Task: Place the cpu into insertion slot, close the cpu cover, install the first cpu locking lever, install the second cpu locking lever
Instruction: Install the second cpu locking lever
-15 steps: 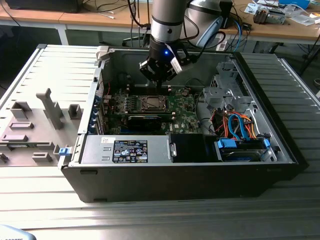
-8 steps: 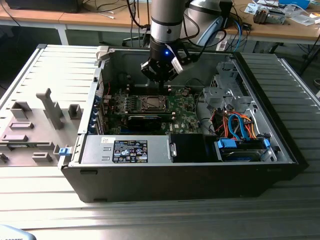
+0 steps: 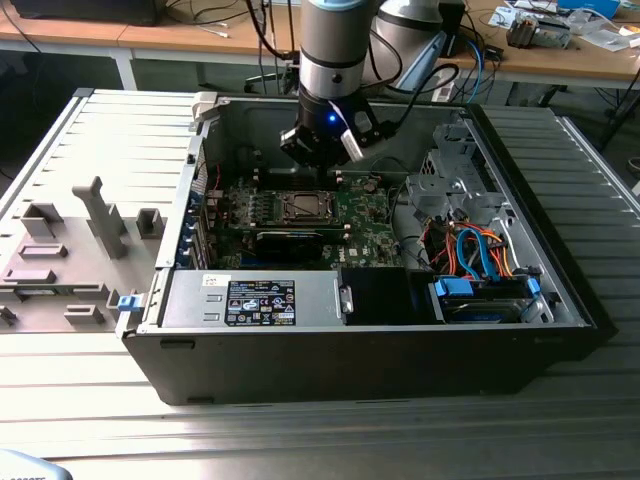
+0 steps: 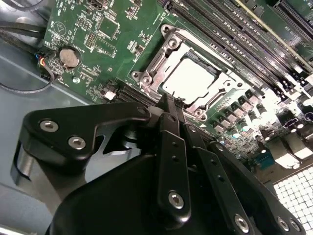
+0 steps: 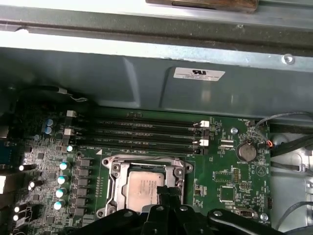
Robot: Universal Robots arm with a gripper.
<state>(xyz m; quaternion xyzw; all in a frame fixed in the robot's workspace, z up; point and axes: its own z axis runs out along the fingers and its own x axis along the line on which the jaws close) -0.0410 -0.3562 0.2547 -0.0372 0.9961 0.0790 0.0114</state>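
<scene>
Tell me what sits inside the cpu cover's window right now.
The cpu lies inside the cpu cover, its silvery top showing through the window. The insertion slot beneath it is hidden. The gripper overlaps the socket's near edge in both wrist views.

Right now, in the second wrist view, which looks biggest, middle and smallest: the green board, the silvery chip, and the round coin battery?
1. Green board, biggest by far.
2. Silvery chip, sitting in its socket.
3. Round coin battery, smallest.
The black pincer hides part of the board.
</scene>
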